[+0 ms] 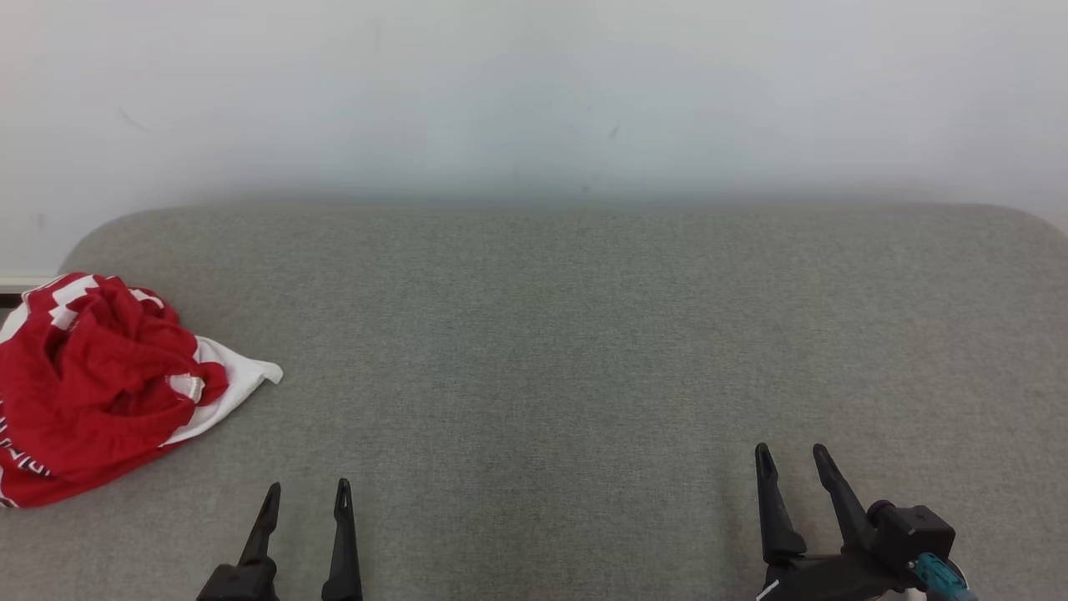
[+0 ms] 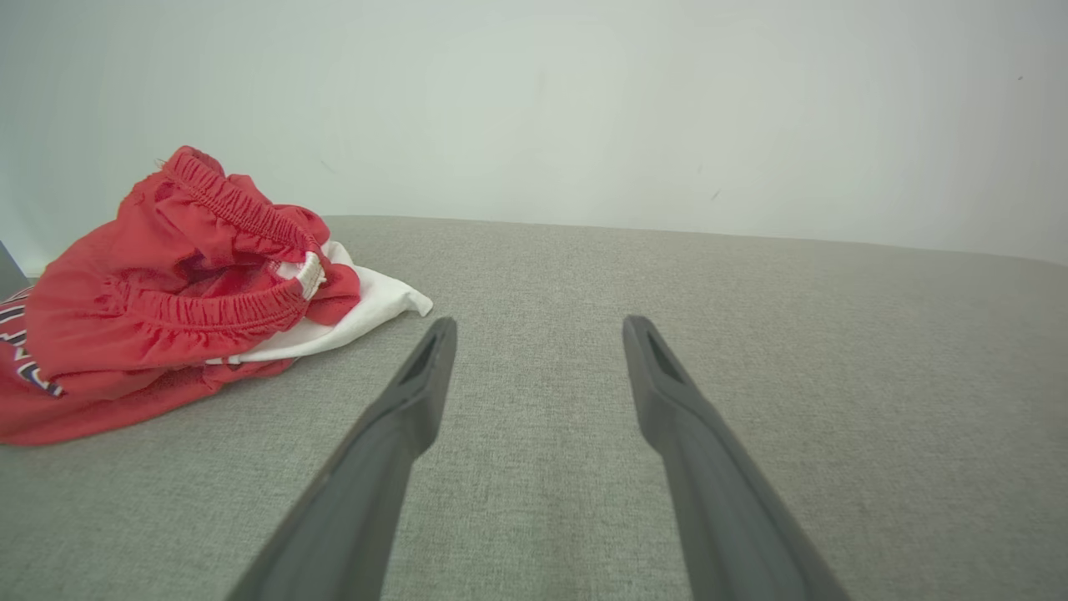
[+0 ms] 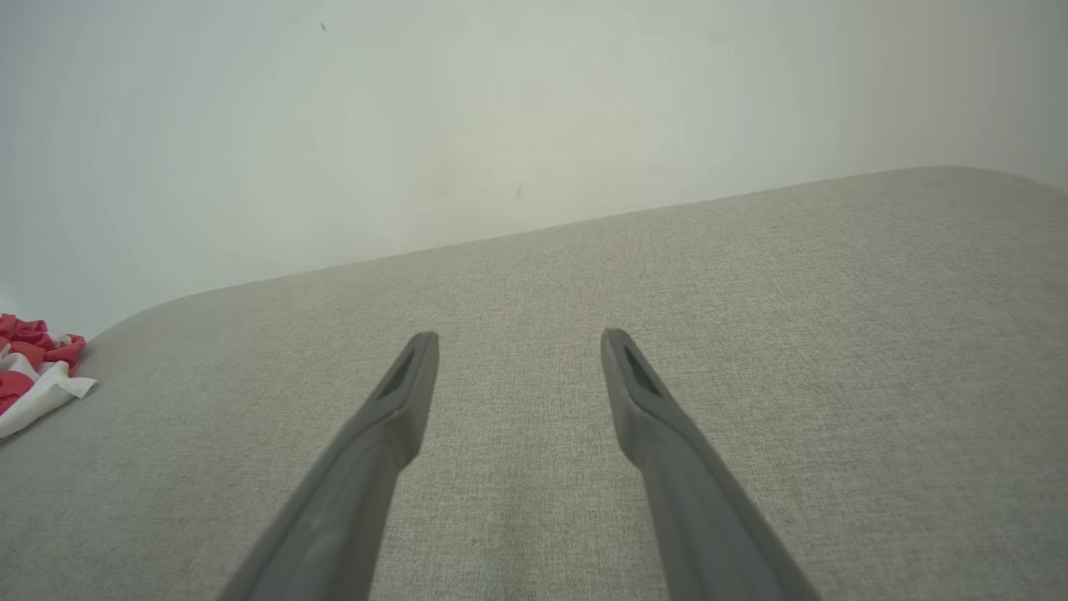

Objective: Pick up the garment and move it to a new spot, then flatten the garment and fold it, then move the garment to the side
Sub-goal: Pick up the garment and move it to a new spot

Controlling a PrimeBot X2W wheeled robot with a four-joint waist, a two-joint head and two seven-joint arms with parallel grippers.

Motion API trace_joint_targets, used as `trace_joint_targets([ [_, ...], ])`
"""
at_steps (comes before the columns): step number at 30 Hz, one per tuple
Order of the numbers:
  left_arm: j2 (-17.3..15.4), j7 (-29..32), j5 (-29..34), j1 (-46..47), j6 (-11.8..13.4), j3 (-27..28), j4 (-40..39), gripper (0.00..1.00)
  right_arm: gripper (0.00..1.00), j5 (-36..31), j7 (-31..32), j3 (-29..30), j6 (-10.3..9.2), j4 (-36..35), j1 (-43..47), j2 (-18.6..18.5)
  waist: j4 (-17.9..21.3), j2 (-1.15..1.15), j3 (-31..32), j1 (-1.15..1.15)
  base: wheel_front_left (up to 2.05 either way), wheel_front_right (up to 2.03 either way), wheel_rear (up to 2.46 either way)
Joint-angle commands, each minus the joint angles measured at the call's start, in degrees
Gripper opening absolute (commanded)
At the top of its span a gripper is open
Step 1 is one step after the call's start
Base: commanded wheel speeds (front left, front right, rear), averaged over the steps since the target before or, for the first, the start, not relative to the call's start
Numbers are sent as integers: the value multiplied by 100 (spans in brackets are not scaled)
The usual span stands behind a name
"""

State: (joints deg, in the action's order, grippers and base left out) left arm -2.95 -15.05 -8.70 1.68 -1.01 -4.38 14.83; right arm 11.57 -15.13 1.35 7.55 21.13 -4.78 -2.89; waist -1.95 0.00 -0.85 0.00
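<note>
The garment (image 1: 96, 384) is a crumpled heap of red cloth with white parts and an elastic waistband, lying at the far left of the grey padded surface (image 1: 567, 334). In the left wrist view the garment (image 2: 175, 292) sits up and to the left of my fingers, apart from them. My left gripper (image 1: 306, 492) stands open near the front edge, to the right of the heap, with nothing between its fingers (image 2: 417, 392). My right gripper (image 1: 793, 457) is open at the lower right, far from the cloth. A corner of the garment (image 3: 37, 376) shows at the left edge of the right wrist view.
A pale wall (image 1: 534, 92) rises directly behind the padded surface. The surface has rounded back corners, and the garment overhangs its left edge. Bare grey fabric stretches between the heap and my right gripper.
</note>
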Motion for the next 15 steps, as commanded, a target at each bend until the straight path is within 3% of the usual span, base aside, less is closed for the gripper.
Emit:
trace_joint_targets([
  [1, 9, -20, -38, 29, 22, -2, 21, 100, 100, 19, -4, 15, -12, -6, 33, 3, -71, 0, 18, 0, 0, 0, 0],
  [8, 7, -19, -82, 23, 78, -47, 37, 100, 100, -32, -1, 66, -12, -9, 112, 3, -544, 0, 87, 0, 0, 0, 0],
  [15, 8, -20, -24, -110, 107, 95, 25, 100, 100, 38, 1, 21, -12, -12, 156, 2, -1334, 0, 178, 0, 0, 0, 0],
])
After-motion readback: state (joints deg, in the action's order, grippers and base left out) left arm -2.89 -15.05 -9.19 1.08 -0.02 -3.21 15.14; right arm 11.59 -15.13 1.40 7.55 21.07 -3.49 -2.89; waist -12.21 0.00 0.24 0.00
